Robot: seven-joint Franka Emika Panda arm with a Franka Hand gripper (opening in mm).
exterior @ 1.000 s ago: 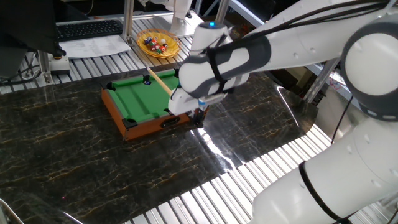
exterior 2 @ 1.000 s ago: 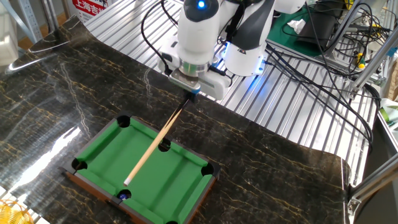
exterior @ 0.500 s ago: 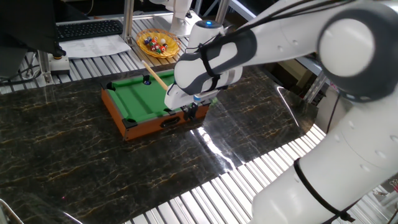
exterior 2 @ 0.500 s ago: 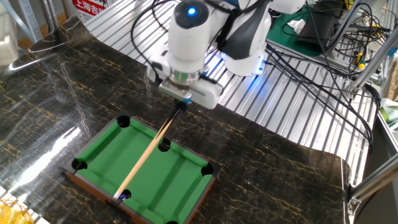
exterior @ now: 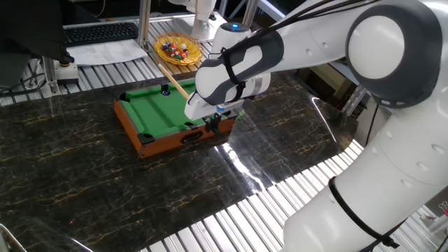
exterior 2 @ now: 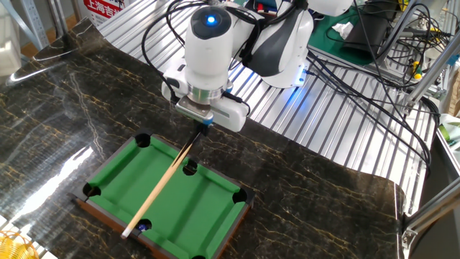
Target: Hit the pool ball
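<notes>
The mini pool table (exterior: pixel 133 120) has green felt and a brown wooden rim; it also shows in the other fixed view (exterior 2: pixel 237 210). The pool ball (exterior: pixel 165 90), tiny and dark blue, sits by a pocket at the far rail (exterior 2: pixel 141 227). My gripper (exterior: pixel 213 124) is at the near rail (exterior 2: pixel 203 124), shut on the thick end of a wooden cue stick (exterior 2: pixel 164 183). The cue (exterior: pixel 176 85) lies slanted over the felt. Its tip passes just beside the ball and sticks out past the far rail.
A yellow bowl (exterior: pixel 190 57) with several red, yellow and white balls stands behind the pool table; its edge shows at the corner of the other fixed view (exterior 2: pixel 13 248). A keyboard (exterior: pixel 98 32) and papers lie at the back. Cables (exterior 2: pixel 359 93) run across the ribbed metal surface.
My gripper moved toward the pool table and pushed the cue forward along the felt. The tip went from short of the ball to past the far rail. The ball has not visibly moved.
</notes>
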